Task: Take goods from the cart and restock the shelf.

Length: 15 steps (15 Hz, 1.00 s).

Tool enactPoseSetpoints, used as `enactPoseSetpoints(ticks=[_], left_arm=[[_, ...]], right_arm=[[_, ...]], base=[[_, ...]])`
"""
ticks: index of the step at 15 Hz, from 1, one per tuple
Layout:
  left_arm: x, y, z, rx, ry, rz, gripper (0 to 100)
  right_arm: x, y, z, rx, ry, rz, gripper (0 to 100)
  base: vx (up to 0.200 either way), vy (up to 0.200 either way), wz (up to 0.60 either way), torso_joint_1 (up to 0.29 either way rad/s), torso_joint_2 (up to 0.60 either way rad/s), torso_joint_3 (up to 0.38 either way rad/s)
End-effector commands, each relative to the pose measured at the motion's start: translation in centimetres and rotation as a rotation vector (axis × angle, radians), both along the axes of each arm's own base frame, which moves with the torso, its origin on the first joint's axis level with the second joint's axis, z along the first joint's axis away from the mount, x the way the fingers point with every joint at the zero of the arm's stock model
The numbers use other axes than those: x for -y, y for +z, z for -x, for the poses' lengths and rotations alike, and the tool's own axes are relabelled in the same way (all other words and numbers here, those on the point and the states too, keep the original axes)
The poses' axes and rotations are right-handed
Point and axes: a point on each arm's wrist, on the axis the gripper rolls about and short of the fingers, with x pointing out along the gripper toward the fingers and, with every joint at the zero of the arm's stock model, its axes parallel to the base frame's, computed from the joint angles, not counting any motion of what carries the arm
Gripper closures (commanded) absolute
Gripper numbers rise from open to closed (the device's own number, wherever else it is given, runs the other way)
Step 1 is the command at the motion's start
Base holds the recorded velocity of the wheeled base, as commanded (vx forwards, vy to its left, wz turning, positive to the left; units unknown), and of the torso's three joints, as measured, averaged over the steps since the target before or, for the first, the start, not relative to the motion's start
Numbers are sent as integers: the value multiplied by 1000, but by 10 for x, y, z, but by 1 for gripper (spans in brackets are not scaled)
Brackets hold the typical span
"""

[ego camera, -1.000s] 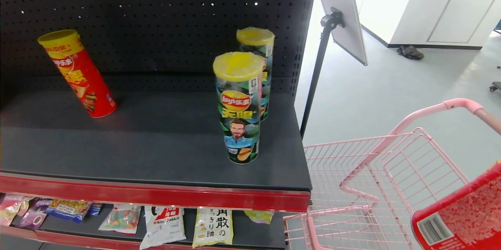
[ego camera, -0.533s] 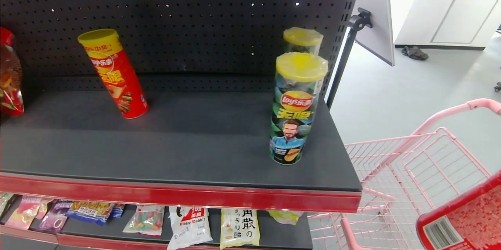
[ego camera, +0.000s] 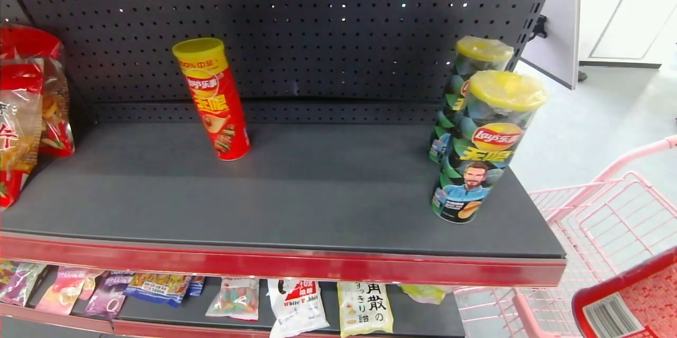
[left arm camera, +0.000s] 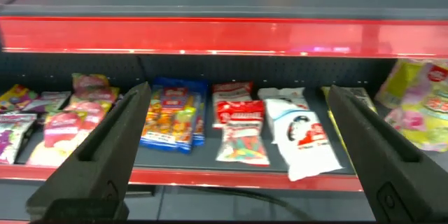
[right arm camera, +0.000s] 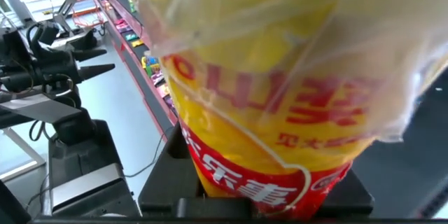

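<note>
The dark shelf (ego camera: 317, 195) had slid rightward across the head view with everything on it, so the camera had swung left and the goods had not moved. Nearest, the right gripper (right arm camera: 262, 178) pinched a red chip can (ego camera: 629, 301), low beside the pink cart (ego camera: 608, 203). The left gripper (left arm camera: 239, 94) hung spread before the snack bags (left arm camera: 241, 129) on the lower shelf. Farther in, bare board between the standing red can (ego camera: 214, 100) and the green cans (ego camera: 478, 153) looked like the placing spot.

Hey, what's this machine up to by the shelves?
A robot is restocking. Its right pincer holds a red cylindrical crisp can by the pink wire cart, not yet on the dark upper shelf. A second red can and two green yellow-lidded cans stand there already. The left pincer hangs open and empty, facing sweets bags on the lower shelf.
</note>
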Motion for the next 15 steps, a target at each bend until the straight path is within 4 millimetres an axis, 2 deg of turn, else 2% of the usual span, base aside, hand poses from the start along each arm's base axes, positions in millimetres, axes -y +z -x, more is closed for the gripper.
enactPoseSetpoints(ticks=[1,15], left_arm=[[0,0,0,-1,1,0,0],[0,0,0,-1,1,0,0]], right_arm=[[0,-2,0,-7,-1,-1,100],[0,-11,0,-33,0,0,100]], base=[[0,200,0,2,-2,7],[0,200,0,2,4,3]])
